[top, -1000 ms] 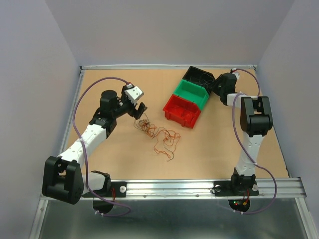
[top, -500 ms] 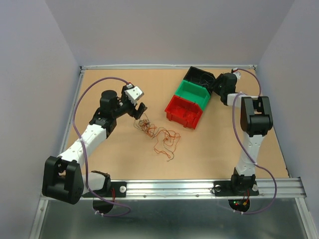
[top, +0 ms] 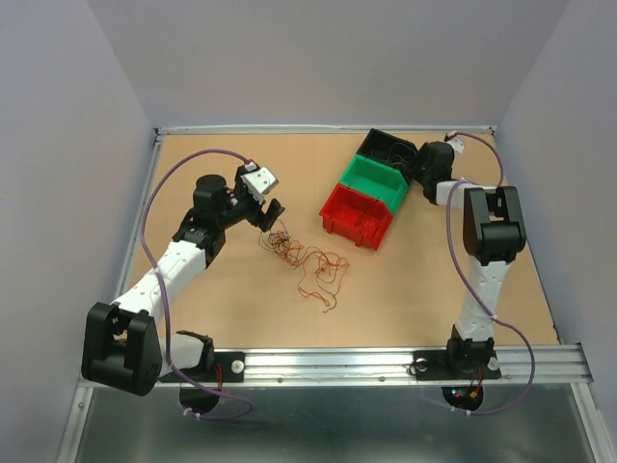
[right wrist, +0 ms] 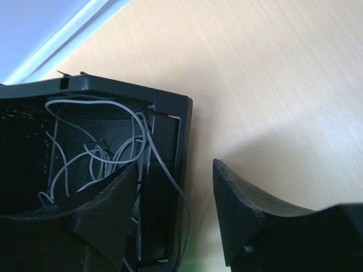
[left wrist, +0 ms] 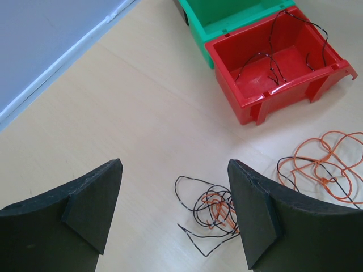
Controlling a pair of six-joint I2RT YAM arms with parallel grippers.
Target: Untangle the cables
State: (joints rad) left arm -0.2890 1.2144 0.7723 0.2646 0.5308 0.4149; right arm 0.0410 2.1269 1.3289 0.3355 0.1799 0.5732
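- Beside the red bin (left wrist: 283, 68), bare tabletop (top: 415, 289) rings the cables (top: 304, 258); left gripper (left wrist: 174, 170) hovers over them, fingers spread.
- Right gripper (right wrist: 176, 167) straddles the black bin's (right wrist: 170, 113) wall, spread, empty.

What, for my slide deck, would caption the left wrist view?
Open left gripper above tangled orange and dark cables; another dark wire lies in the red bin beside the green bin.

Your bench (top: 222, 309) is a tan board. Near its middle you have a loose tangle of orange and dark cables (top: 307, 258) lying flat. Farther back and to the right, a red bin (top: 353, 216), green bin (top: 373, 183) and black bin (top: 386, 149) sit touching in a diagonal row, with black farthest.
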